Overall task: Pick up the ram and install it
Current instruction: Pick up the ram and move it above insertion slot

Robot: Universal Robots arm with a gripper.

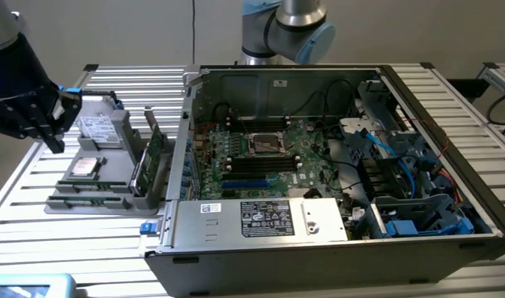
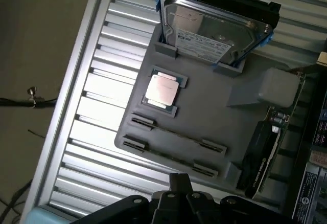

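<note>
Two ram sticks stand on edge in holders at the near end of the grey tray (image 1: 111, 210), one (image 2: 176, 134) beside the other (image 2: 168, 158). In the exterior view the ram (image 1: 88, 185) lies at the tray's front, left of the open computer case (image 1: 335, 161). My black gripper (image 1: 55, 144) hangs above the tray's left edge, shut with nothing in it. In the wrist view the gripper (image 2: 179, 182) is a little way off the nearer stick, not touching it. The motherboard's black memory slots (image 1: 261, 163) lie inside the case.
The tray (image 2: 214, 116) also holds a hard drive (image 2: 214, 29), a CPU (image 2: 162, 90) and an upright green expansion card (image 1: 153, 155). The case's blue cables (image 1: 376, 149) and drive cage (image 1: 418, 214) crowd its right side. The table is slatted aluminium (image 1: 70, 248).
</note>
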